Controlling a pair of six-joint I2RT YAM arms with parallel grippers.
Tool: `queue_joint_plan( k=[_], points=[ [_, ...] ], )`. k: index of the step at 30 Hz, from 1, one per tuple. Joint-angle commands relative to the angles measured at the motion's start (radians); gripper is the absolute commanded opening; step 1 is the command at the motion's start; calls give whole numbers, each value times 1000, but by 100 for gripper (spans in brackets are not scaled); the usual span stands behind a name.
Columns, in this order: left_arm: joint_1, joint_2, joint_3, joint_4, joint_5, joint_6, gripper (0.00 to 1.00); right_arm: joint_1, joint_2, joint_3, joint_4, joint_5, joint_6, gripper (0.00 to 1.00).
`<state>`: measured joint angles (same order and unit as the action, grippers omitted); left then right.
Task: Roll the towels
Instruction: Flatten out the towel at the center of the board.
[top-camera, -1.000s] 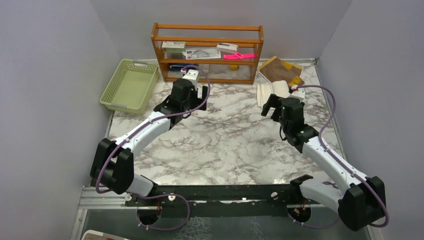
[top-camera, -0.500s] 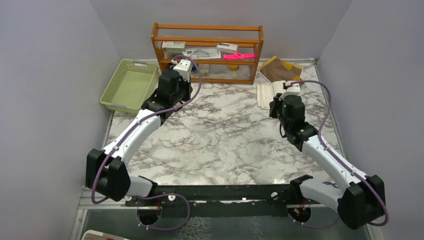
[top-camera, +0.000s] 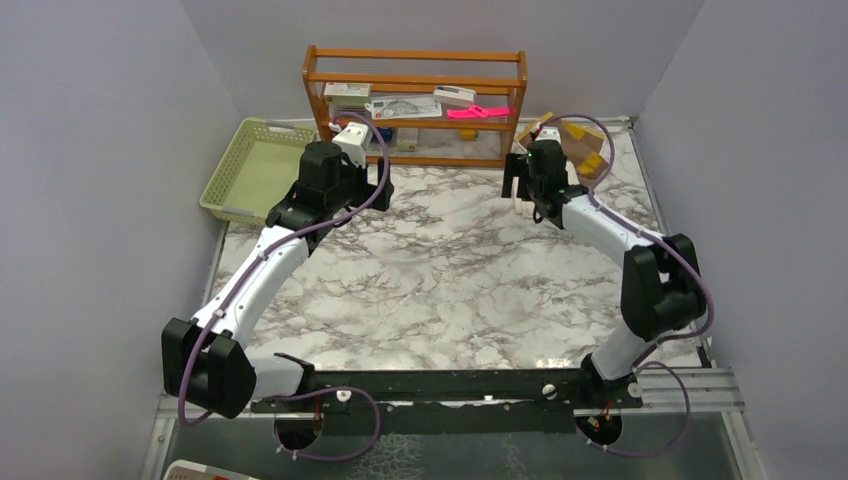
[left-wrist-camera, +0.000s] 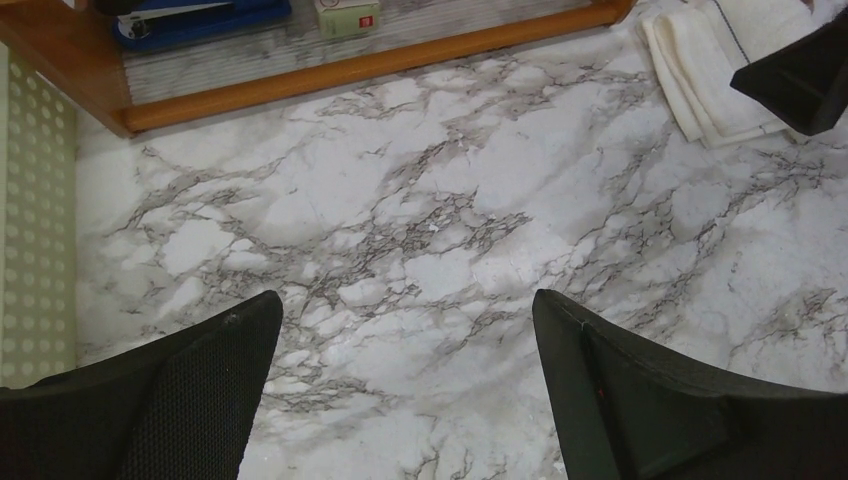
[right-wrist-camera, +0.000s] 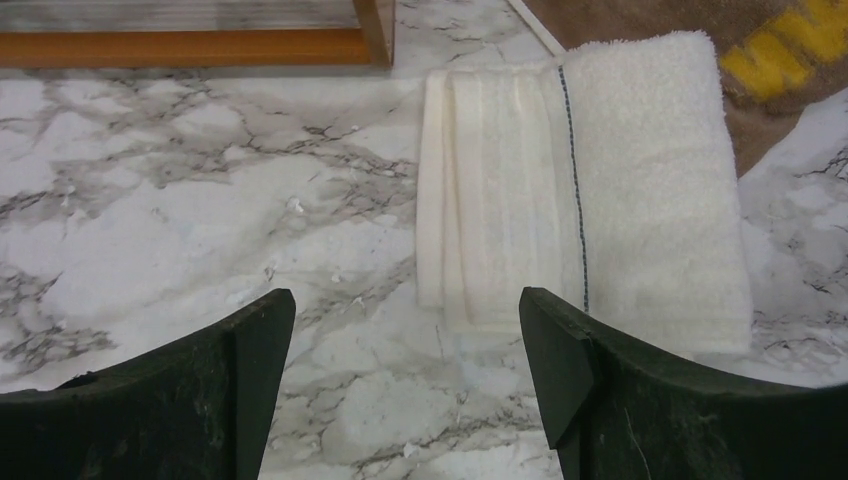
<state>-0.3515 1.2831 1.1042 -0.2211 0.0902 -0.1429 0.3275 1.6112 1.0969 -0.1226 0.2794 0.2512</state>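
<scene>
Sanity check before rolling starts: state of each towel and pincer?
cream towel: folded flat, not rolled
brown towel: flat, not rolled, cream towel's corner overlapping it
left pincer: open, holding nothing
right pincer: open, holding nothing, facing the cream towel

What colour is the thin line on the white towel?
Dark blue, on the cream-white towel; clearest in the right wrist view.

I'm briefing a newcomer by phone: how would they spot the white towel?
Find the wooden shelf at the back. Off its right end lies the white towel, folded flat. Unlike the brown towel next to it, it is plain cream with one thin dark line.
</scene>
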Motion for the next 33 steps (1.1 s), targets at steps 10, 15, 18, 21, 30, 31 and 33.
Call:
queue_joint_plan(
  k=[10,15,18,21,30,31,33],
  points=[
    [42,-59,-54,-49,53,27,99,-140,334,244,-117,-106,-51,60],
    [48,-42,-58,-41,69,18,99,-140,386,278,-142,-110,-72,55],
    [51,-36,-63,-38,73,13,99,-140,402,280,-153,-110,-74,51],
    [56,-32,-64,-37,74,12,99,-140,412,274,-156,-96,-75,43],
    [74,-27,-53,-46,74,14,99,-141,419,267,-175,-82,-62,21],
    [75,-27,-49,-47,74,12,99,-140,410,263,-175,-87,-60,15],
    [78,-21,-28,-57,71,8,99,-140,391,255,-178,-99,-55,2]
  ],
)
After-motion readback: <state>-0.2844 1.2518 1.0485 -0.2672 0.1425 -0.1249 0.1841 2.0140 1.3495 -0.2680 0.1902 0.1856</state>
